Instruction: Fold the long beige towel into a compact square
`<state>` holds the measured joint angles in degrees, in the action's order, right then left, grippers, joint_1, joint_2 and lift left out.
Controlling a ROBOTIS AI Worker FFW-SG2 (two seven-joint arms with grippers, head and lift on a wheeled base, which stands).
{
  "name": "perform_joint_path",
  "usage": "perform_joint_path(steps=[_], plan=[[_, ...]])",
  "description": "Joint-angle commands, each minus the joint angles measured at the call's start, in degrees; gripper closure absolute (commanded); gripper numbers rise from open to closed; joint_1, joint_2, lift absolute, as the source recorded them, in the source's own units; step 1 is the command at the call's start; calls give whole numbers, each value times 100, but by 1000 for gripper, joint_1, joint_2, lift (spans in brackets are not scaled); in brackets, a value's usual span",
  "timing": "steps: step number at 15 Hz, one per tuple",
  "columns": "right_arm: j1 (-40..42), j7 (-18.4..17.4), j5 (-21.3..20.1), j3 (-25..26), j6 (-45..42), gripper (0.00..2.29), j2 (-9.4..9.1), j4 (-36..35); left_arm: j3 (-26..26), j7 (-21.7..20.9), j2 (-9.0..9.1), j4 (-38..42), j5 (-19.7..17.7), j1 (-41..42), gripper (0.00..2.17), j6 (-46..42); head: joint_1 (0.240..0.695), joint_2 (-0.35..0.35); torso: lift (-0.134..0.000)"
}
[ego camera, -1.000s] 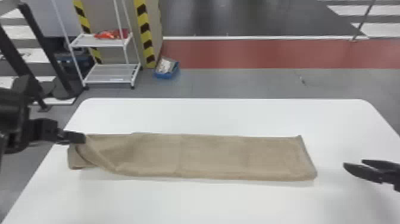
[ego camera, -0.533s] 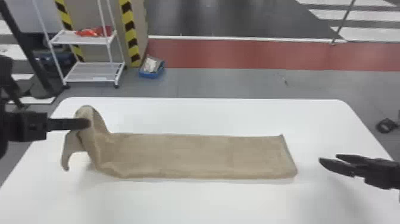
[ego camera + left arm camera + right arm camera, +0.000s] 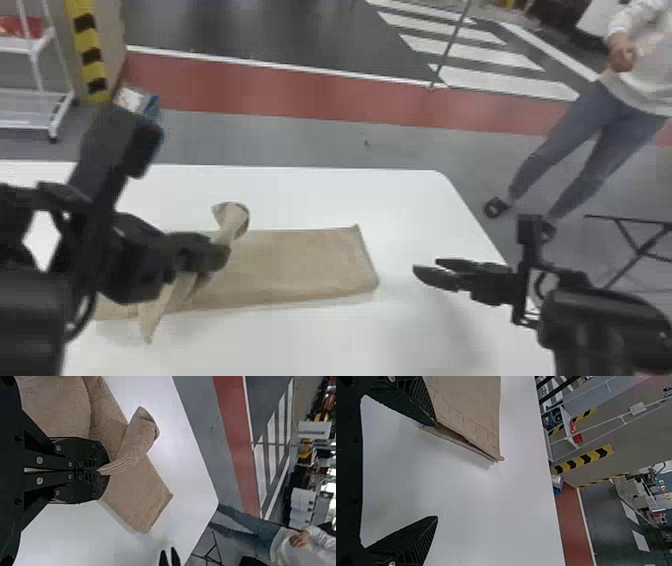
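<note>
The left gripper (image 3: pixel 220 252) has its fingers closed on the towel (image 3: pixel 305 262), a bunched part held up and the rest lying as a long strip on the table (image 3: pixel 400 210), its left stretch hard to make out behind the arm, while the right gripper (image 3: pixel 426 267) hangs open near the strip's right end.

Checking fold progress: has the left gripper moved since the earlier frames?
Yes. In the head view, the left gripper, shut on the towel, has moved right, much closer to the far right corner of the table.
</note>
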<state>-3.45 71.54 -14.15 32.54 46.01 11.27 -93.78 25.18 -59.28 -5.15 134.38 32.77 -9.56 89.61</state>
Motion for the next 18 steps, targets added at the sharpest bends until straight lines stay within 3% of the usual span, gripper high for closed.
perform_joint_path(steps=[1, 2, 11, 13, 18], plan=[[11, 0, 27, 42, -52, 36, 7, 0, 1033, 540, 172, -281, 344, 481, 296, -70, 695, -350, -124], [11, 0, 35, 42, -52, 36, 7, 0, 1217, 576, 181, -377, 511, 569, -1, -316, 695, -350, -124], [-77, -17, 44, -81, -175, 36, 24, 97, 874, 1103, 31, -202, 695, 1026, 93, -281, 695, -350, -124], [-33, -17, 44, -46, -175, 36, 15, 97, 742, 1226, 22, -254, 704, 1158, 205, -299, 695, -350, -124], [-24, -9, 44, -11, -193, 36, 24, 97, -13, 1279, 31, -729, 555, 1316, 218, -299, 695, -350, -124]])
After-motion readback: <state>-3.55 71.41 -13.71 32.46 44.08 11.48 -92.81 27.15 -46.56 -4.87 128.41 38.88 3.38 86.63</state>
